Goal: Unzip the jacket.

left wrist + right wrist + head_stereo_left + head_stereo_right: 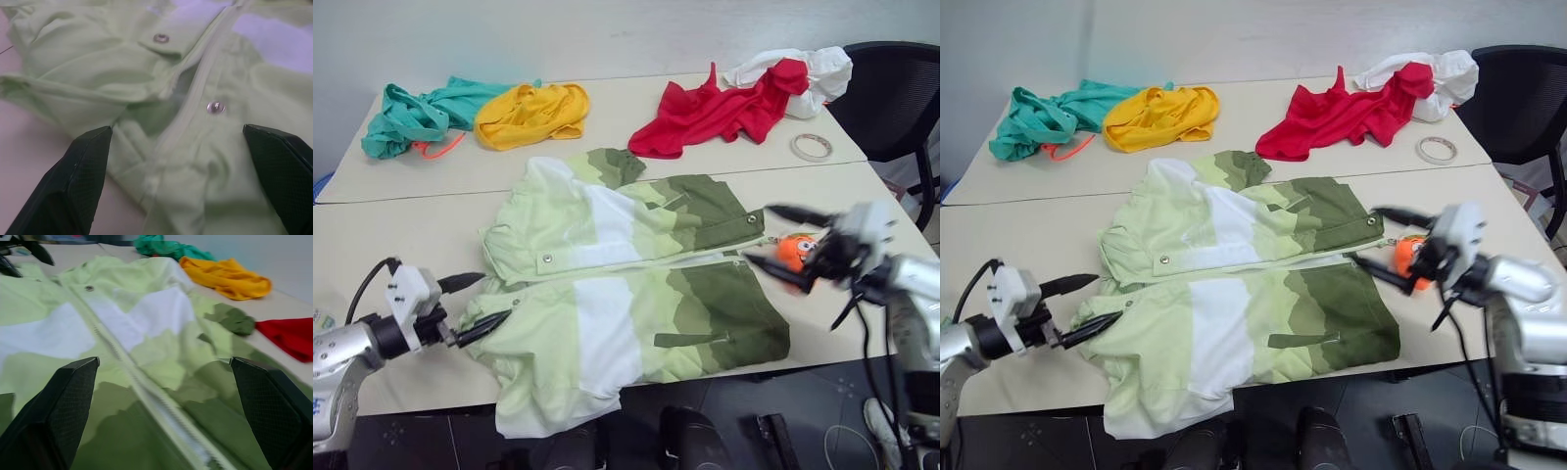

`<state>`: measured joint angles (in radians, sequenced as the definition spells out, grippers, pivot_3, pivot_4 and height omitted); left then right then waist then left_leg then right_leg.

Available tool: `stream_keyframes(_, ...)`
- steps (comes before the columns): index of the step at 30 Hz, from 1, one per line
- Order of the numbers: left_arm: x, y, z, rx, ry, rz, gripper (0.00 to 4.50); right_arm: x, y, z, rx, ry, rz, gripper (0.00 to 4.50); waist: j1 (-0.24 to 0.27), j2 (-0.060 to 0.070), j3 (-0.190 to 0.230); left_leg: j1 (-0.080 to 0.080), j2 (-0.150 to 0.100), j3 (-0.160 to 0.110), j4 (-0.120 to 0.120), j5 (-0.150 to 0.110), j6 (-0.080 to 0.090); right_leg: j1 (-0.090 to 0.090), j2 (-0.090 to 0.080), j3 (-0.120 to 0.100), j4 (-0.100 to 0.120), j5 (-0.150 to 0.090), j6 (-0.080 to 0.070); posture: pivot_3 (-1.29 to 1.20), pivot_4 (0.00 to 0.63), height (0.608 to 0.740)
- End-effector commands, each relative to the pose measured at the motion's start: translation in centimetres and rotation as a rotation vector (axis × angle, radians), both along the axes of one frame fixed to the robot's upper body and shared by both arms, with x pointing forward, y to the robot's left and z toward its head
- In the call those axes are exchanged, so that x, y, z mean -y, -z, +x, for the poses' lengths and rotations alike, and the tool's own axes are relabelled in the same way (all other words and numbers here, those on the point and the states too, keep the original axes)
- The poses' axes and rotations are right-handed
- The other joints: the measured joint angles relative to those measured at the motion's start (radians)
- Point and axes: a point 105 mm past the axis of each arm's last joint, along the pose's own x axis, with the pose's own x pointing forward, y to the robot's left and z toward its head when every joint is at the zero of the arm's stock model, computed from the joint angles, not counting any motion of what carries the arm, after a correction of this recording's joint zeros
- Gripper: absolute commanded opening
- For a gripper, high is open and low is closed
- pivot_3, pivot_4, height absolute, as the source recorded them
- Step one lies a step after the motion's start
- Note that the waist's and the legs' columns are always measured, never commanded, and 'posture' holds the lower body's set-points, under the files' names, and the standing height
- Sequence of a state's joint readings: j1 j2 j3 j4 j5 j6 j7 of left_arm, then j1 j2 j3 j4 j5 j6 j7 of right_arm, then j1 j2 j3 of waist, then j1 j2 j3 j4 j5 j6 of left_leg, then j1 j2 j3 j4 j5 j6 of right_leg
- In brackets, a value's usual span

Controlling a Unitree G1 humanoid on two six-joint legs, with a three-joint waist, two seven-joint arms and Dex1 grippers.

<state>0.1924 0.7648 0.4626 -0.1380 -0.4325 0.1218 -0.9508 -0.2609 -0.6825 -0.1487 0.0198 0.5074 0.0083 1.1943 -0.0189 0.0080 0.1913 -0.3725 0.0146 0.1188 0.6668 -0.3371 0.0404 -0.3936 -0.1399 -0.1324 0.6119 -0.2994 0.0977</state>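
Note:
The jacket [626, 284], banded white, pale lime and olive, lies flat on the near table with its white zipper [646, 262] running from left to right. My left gripper [497, 297] is open at the jacket's pale lime end, its fingers spread on either side of the zipper line [195, 93] and a snap button [215, 106]. My right gripper [756, 233] is open at the olive end, pointing along the zipper [146, 391] with nothing between its fingers. A small orange thing [795, 251] sits right behind that gripper's fingers.
On the far table lie a teal garment [416, 116], a yellow one [530, 113], a red one [715, 110] and a white cloth [808, 73]. A tape roll [812, 147] lies at the right. A black chair [896, 93] stands beyond the right corner.

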Motion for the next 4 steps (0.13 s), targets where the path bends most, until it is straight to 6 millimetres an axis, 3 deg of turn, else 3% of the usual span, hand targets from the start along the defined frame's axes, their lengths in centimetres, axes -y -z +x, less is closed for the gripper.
stream_keyframes(1, -1.61, -0.81, -0.74, 0.084, -0.08, 0.034, 4.5, -0.85, 0.8, -0.81, 0.03, -0.046, -0.002, 4.46, 0.004, 0.0, 0.0, 0.0, 0.0, 0.0, 0.001, 0.0, 0.001, 0.001, 0.0, 0.0, 0.0, 0.0, 0.0, 0.0, 0.15, 0.74)
stream_keyframes(4, -1.98, -0.5, -1.29, 0.091, -0.102, 0.032, 4.5, -1.21, 1.18, -0.97, 0.027, -0.053, 0.009, 4.46, 0.006, 0.0, 0.0, 0.001, 0.0, 0.0, 0.002, -0.001, 0.001, 0.002, -0.001, 0.0, -0.001, 0.001, 0.001, 0.0, 0.15, 0.74)
